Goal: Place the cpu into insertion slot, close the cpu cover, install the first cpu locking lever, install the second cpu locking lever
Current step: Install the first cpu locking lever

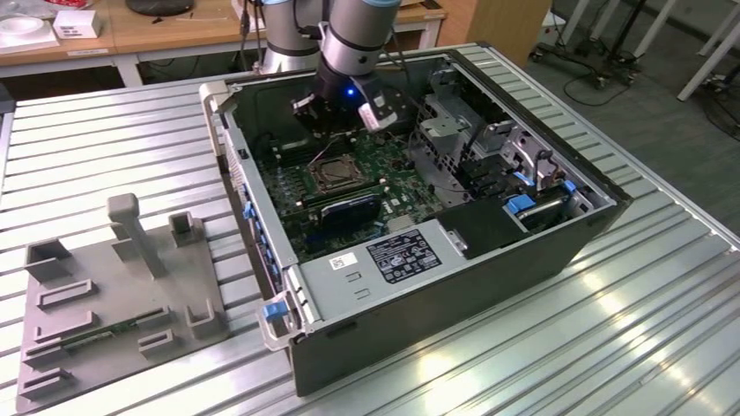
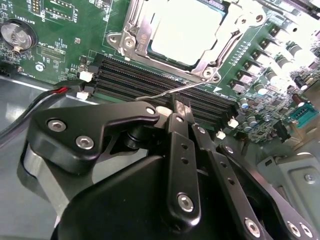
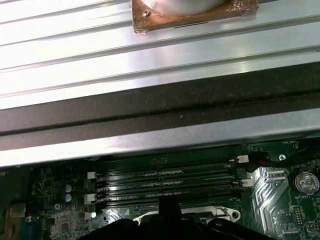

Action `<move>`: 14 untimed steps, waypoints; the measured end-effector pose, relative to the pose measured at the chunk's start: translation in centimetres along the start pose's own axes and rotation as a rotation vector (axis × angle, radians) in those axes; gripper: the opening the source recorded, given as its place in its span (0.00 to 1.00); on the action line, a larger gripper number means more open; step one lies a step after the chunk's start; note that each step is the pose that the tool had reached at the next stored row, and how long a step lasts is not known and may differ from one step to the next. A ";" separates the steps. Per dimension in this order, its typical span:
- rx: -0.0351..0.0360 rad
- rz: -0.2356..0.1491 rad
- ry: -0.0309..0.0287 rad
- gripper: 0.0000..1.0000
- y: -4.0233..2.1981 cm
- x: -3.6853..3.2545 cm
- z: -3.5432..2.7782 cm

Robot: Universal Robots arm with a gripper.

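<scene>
Black end effector [image 2: 181, 107] links are seen closest, reaching down into the open case [image 1: 486, 260]; its fingers are closed near a thin lever [image 2: 170, 91]. Just beyond, the cpu [image 2: 192, 37] is seated in the slot [image 2: 131, 30], with the cover [image 2: 212, 62] closed around it, beside memory slots [image 2: 145, 80].

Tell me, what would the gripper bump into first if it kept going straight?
Probably the thin silvery wire lever just beyond the gripper, above the long black memory slots; depth is hard to judge.

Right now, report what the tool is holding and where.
The tool is holding nothing; it is shut near the thin wire locking lever just behind its hooked free end.
</scene>
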State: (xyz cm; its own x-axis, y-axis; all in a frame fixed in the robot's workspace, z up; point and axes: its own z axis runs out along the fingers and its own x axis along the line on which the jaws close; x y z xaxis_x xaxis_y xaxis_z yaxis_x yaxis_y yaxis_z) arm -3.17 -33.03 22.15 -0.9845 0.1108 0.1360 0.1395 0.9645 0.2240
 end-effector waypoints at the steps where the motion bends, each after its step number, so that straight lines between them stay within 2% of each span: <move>1: -0.0002 0.000 0.0000 0.11 0.01 -0.02 0.01; 14: -0.0043 0.000 0.0005 0.11 0.02 -0.57 0.29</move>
State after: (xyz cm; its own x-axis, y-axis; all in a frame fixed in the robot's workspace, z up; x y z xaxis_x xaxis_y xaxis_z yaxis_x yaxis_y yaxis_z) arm -2.64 -33.00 21.80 -0.9845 0.1102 0.1363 0.1395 0.9636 0.2282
